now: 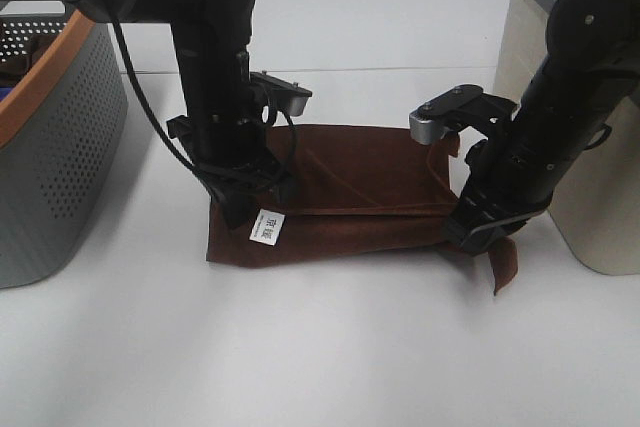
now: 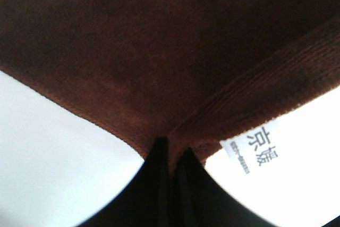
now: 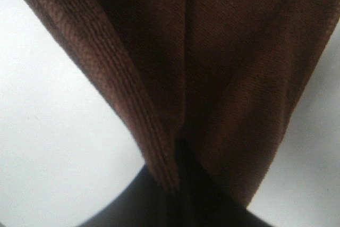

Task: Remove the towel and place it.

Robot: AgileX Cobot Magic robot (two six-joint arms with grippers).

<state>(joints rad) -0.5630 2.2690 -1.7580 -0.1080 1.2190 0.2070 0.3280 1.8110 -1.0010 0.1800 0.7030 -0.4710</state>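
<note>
The towel (image 1: 350, 182) lies folded on the white surface (image 1: 320, 347) between both arms. The left claw (image 1: 240, 202) is clamped on its tagged corner, the right claw (image 1: 480, 232) on the opposite corner. Each pinch looks shallow, though the views are tight; uneven lifting could pull a corner free.

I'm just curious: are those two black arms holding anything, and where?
Yes, the towel. The left tool pinches its corner by the white tag; the right tool pinches the opposite corner.
</note>
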